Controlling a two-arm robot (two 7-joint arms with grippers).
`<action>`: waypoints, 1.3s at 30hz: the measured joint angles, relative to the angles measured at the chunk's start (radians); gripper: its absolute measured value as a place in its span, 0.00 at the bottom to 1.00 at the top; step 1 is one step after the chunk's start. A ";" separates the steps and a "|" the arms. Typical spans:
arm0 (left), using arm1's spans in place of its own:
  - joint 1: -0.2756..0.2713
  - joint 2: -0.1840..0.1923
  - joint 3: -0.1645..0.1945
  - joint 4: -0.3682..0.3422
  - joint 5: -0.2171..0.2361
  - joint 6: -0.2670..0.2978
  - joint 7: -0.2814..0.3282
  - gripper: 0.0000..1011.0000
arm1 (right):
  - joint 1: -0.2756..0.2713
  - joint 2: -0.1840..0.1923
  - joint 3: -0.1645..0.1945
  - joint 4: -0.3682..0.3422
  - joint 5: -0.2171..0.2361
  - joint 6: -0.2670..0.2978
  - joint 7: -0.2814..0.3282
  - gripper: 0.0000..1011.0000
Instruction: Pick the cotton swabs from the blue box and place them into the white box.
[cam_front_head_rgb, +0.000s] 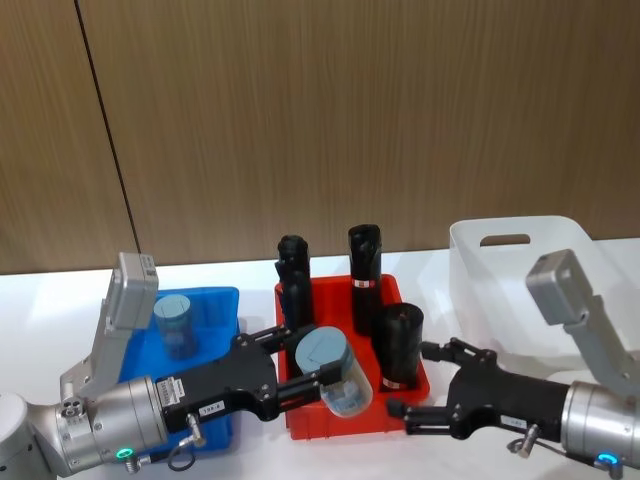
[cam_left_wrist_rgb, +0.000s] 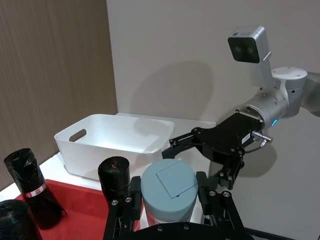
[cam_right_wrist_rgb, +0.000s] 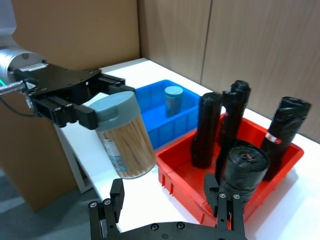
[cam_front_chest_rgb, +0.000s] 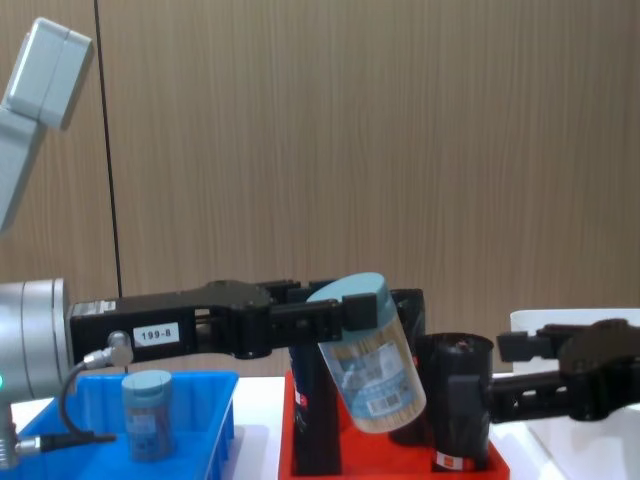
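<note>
Plastic tub of cotton swabs (cam_front_head_rgb: 343, 383) tilted, clenched at lid end by left gripper (cam_front_head_rgb: 311, 358), beside front corner of red tray (cam_front_head_rgb: 335, 426), short of white box (cam_front_head_rgb: 560, 245). Right gripper (cam_front_head_rgb: 411, 380) spread wide, near. Risk: slip from lid-end pinch, drop among black rolls (cam_front_head_rgb: 400, 340), or fumbled handover.

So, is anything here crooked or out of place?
Only the cotton swab tub in the left gripper: it hangs tilted above the red tray. The other tub stands upright in the blue box.
</note>
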 joint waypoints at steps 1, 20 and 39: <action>0.000 0.000 0.000 0.000 0.000 0.000 0.000 0.65 | 0.005 -0.002 -0.004 0.005 -0.006 0.004 0.010 0.99; 0.000 0.000 0.000 0.000 0.000 0.000 0.000 0.65 | 0.065 -0.047 -0.053 0.059 -0.047 0.033 0.057 0.99; 0.000 0.000 0.000 0.000 0.000 0.000 0.000 0.65 | 0.108 -0.083 -0.089 0.061 -0.050 0.047 0.069 0.99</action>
